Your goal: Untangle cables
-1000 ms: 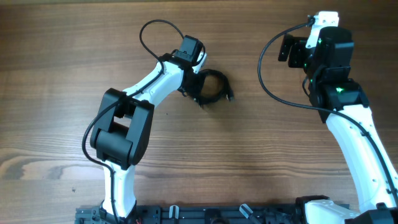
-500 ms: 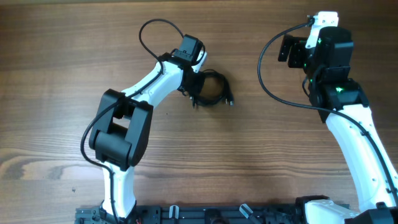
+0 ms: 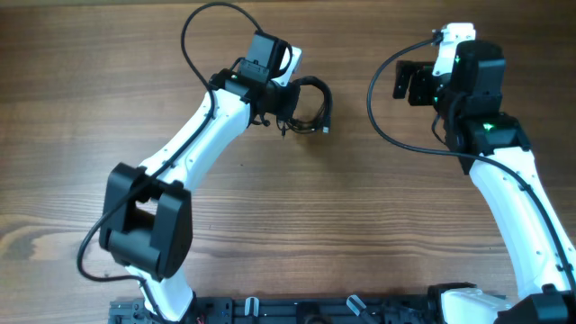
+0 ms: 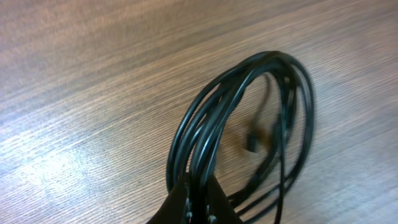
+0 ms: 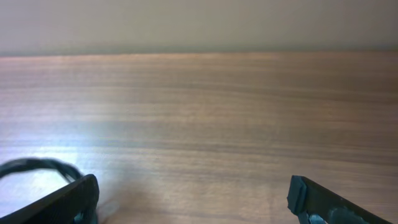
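Observation:
The cables (image 3: 325, 104) are one coil of thin black cords at the far middle of the wooden table (image 3: 360, 225). My left gripper (image 3: 286, 106) is shut on the coil's left side. In the left wrist view the strands (image 4: 214, 106) run up out of the closed left gripper (image 4: 199, 186), and the loop hangs tilted over the table with a small plug end (image 4: 252, 143) dangling inside it. My right gripper (image 3: 405, 81) is at the far right, apart from the coil and pointing left. In its wrist view the right gripper (image 5: 193, 193) stands wide open with only bare wood between the fingers.
The right arm's own thick black cable (image 3: 373, 103) arcs out between the two grippers. The left arm's cable (image 3: 193, 36) loops beyond its wrist. A black cord (image 5: 31, 165) shows at the left edge of the right wrist view. A black rail (image 3: 315, 310) runs along the near edge.
My left gripper closed on the coil and carried it a little farther away and up, its arm stretching out. The right gripper shifted slightly left and stayed open.

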